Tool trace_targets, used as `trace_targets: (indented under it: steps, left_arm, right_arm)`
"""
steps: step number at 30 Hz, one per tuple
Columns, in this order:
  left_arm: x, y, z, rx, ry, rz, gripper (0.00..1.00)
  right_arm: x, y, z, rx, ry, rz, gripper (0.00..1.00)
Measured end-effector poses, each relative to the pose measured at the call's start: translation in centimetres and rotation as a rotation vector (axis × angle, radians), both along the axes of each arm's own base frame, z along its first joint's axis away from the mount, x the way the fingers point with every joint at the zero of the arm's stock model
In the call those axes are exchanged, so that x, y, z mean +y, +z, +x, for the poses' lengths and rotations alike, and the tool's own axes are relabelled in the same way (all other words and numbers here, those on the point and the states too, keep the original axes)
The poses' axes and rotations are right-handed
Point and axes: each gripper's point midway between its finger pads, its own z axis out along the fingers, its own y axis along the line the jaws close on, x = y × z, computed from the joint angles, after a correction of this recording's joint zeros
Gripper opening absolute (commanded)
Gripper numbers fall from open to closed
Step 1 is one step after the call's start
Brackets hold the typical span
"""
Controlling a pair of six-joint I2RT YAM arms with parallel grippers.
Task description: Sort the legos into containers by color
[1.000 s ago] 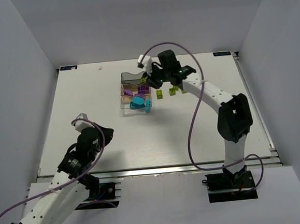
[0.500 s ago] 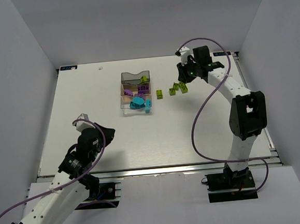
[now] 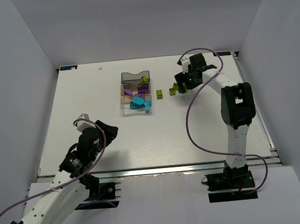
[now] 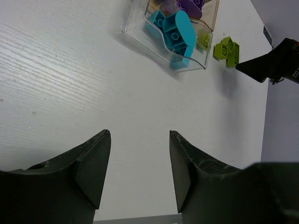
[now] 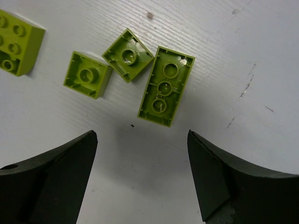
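Top external view: over the table (image 3: pixel 86 96), the right arm (image 3: pixel 233 110) has swung from above the bins, where it hovered a second ago, across to the loose green bricks and dropped low over them. The right gripper (image 5: pixel 140 142) now stands wide and empty, so a green brick was probably just delivered and the next pick is being lined up. The left gripper (image 4: pixel 139 136) hovers well above bare table near its base, jaws part-spread, nothing between them. The grey bin (image 3: pixel 129 74) holds a green brick (image 3: pixel 144 80), the amber bin (image 3: pixel 122 91) purple ones, the clear bin (image 4: pixel 135 32) cyan. Four green bricks remain outside, right of the bins: a long brick (image 5: pixel 166 87), a square brick (image 5: pixel 127 55) and a second square (image 5: pixel 87 74) lie studs-down just beyond the fingertips, and a studded brick (image 5: pixel 14 44) lies farther off
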Motion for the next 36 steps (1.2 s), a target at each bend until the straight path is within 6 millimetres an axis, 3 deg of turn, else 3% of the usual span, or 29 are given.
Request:
trace_targets:
  steps: [3,13,21,26,31,32,36]
  left_arm:
    - [0.0,-0.5,0.1,0.017,0.0,0.01,0.63]
    - [-0.3,-1.8,0.4,0.066,-0.006,0.041,0.64]
    - [-0.8,-2.2,1.0,0.088,-0.018,0.063,0.64]
    - [-1.2,-2.0,1.4,0.087,-0.032,0.064,0.66]
    - [-2.0,-1.6,1.9,0.073,-0.055,0.051,0.77]
    - [-2.3,-1.3,2.0,0.064,-0.067,0.042,0.8]
    - [-4.4,0.6,2.8,0.003,-0.137,-0.035,0.82]
  right_arm:
    - [-0.2,-1.0,0.4,0.018,-0.012,-0.019,0.83]
    - [-0.4,-1.4,2.7,-0.011,-0.034,-0.045,0.73]
    - [-0.6,-4.1,2.7,0.03,-0.037,-0.068,0.62]
    - [-0.6,-4.1,2.9,0.026,-0.039,-0.071,0.43]
    - [-0.7,-4.1,2.9,0.026,-0.037,-0.076,0.25]
    - [-0.7,-4.1,2.9,0.028,-0.037,-0.075,0.14]
    - [-0.7,-3.7,1.9,0.03,-0.012,-0.067,0.04]
